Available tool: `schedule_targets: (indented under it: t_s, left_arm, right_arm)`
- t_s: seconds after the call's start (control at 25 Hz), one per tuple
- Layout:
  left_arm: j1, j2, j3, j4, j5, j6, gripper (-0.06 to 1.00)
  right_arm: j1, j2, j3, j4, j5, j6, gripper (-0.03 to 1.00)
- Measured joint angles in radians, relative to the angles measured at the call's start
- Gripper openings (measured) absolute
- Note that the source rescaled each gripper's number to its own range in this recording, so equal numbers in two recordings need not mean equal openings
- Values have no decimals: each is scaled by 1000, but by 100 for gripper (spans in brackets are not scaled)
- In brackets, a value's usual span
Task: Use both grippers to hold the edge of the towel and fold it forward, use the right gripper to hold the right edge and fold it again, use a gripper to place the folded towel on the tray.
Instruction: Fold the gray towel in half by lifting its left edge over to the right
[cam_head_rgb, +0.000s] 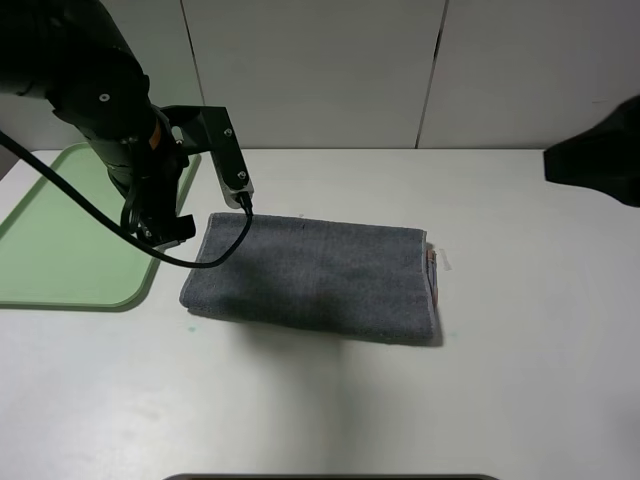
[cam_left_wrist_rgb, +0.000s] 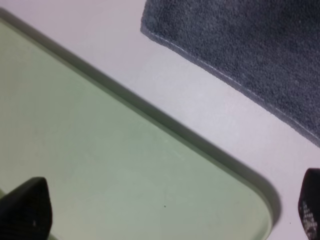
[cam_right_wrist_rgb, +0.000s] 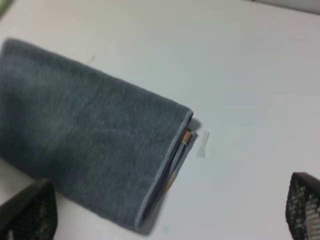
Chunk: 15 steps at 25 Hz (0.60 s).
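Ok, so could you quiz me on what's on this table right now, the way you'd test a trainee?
1. True or false: the towel is lying on the tray.
2. Which colour peeks out between the folded layers at the towel's right end in the exterior high view? A) blue B) orange C) yellow
3. Fill in: the left gripper and the right gripper are both holding ____.

Key
1. False: it lies folded on the table, beside the tray.
2. B: the orange stripe.
3. Nothing: both are open.
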Motion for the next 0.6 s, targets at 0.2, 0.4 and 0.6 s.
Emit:
schedule_targets:
  t_s: [0.2, 0.4, 0.6]
  left_arm:
    - [0, 0, 0, 0, 2, 0, 100]
    - [0, 0, 0, 0, 2, 0, 100]
    - [0, 0, 0, -1, 2, 0, 100]
  right_arm:
    - [0, -185, 84, -6, 116, 68, 100]
    - [0, -347, 127, -9, 232, 86, 100]
    - [0, -471, 179, -14, 336, 87, 100]
